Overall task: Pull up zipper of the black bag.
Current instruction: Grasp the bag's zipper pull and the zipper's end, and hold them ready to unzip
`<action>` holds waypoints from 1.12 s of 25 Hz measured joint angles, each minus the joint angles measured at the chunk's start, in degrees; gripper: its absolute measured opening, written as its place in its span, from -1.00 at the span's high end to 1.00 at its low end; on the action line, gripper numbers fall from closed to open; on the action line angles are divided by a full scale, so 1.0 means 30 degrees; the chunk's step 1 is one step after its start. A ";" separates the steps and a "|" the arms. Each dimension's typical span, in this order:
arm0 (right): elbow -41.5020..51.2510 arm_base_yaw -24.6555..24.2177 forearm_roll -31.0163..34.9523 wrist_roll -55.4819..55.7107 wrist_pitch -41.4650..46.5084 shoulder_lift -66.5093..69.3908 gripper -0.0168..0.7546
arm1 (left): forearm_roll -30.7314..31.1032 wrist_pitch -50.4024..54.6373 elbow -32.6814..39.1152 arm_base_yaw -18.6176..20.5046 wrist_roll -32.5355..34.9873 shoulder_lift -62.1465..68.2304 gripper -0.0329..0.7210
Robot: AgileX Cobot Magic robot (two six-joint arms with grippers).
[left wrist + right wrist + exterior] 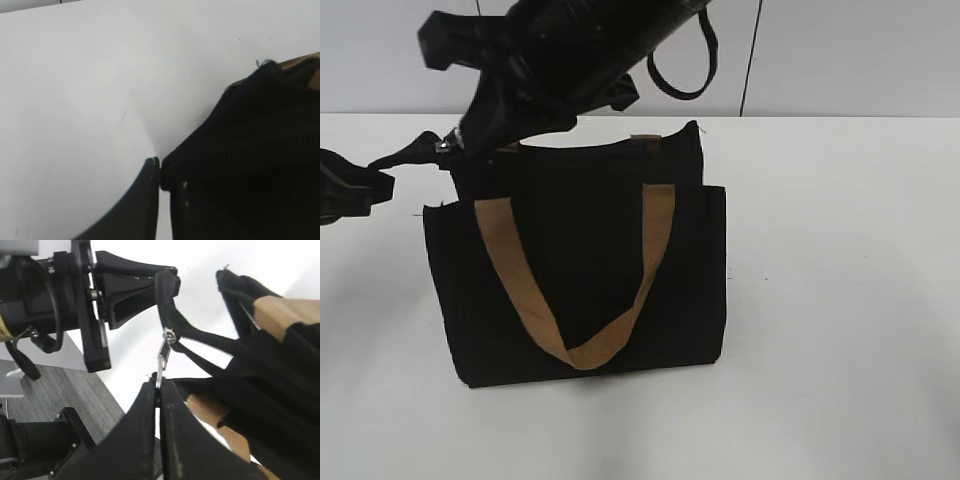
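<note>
The black bag (580, 270) stands upright on the white worktop (840, 300). At its top left corner the right gripper (157, 390) pinches the zipper (162, 357) tab with closed fingers — just beside it the left gripper (162, 282) clamps the bag's zip-line end.

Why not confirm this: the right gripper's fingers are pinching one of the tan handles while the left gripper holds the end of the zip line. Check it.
Wrong in one respect. In the right wrist view the right gripper has its fingers closed on the zipper, the small metal pull tab, not on a tan handle. The left gripper does hold the end of the zip line of the black bag.
</note>
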 joint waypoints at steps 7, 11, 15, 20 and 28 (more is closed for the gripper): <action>0.0000 -0.1179 -0.1808 -0.0006 0.1621 0.0000 0.99 | 0.0000 0.0832 0.0000 0.0000 0.0000 0.0110 0.86; 0.0000 -0.1948 -0.3346 0.0383 0.3258 -0.0008 0.99 | 0.0049 0.1114 0.0000 0.0000 0.0000 0.0110 0.86; 0.0000 -0.2713 -0.5145 0.0765 0.4898 -0.0239 0.99 | 0.0049 0.1246 0.0000 0.0000 0.0000 0.0110 0.86; -0.0025 -0.3381 -0.7175 0.1337 0.5729 -0.1258 0.99 | 0.0049 0.1087 0.0000 0.0000 0.0000 0.0129 0.86; -0.0022 -0.3974 -0.8242 0.1476 0.7176 -0.1860 0.99 | 0.0049 0.0430 0.0000 -0.0047 0.0000 0.0436 0.86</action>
